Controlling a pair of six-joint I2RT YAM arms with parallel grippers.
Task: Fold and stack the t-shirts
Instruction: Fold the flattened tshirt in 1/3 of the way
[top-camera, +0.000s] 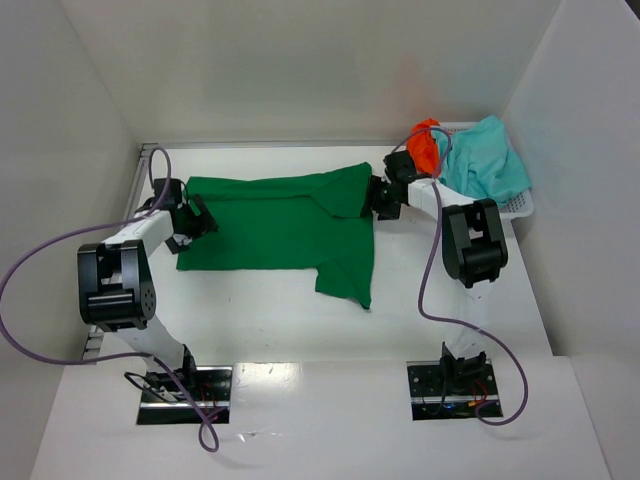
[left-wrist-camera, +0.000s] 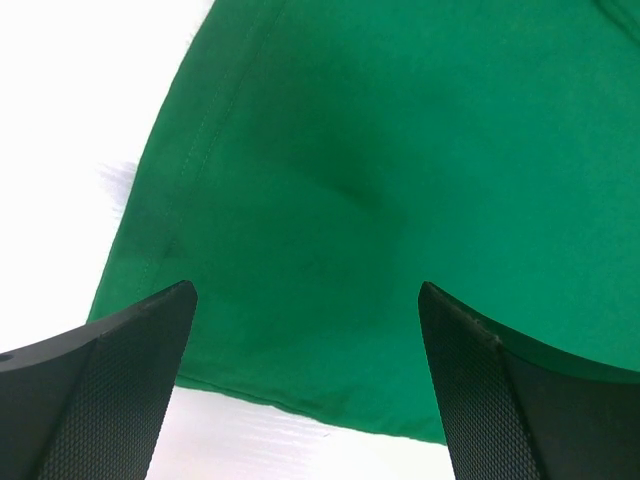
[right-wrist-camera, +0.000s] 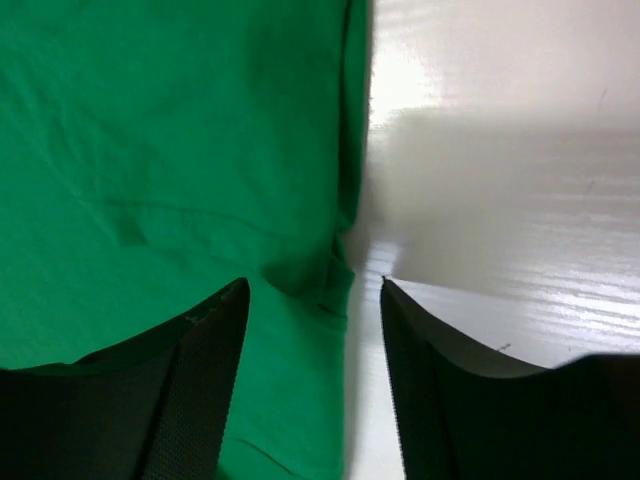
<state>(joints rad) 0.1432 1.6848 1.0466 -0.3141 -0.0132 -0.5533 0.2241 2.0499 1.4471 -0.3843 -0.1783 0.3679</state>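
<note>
A dark green t-shirt (top-camera: 270, 225) lies spread on the white table, one sleeve (top-camera: 350, 282) pointing toward the arms. My left gripper (top-camera: 200, 216) is at its left edge. In the left wrist view it (left-wrist-camera: 305, 290) is open wide over the green cloth (left-wrist-camera: 400, 150) and its hem. My right gripper (top-camera: 378, 203) is at the shirt's right edge. In the right wrist view it (right-wrist-camera: 312, 282) is open, with the green cloth's (right-wrist-camera: 150, 150) side edge lying between the fingers. A teal t-shirt (top-camera: 485, 160) and an orange t-shirt (top-camera: 424, 143) sit bunched in the basket.
The white mesh basket (top-camera: 520, 205) stands at the back right corner against the wall. White walls close the table on the left, back and right. Purple cables loop beside both arms. Bare table shows between the shirt and the arm bases.
</note>
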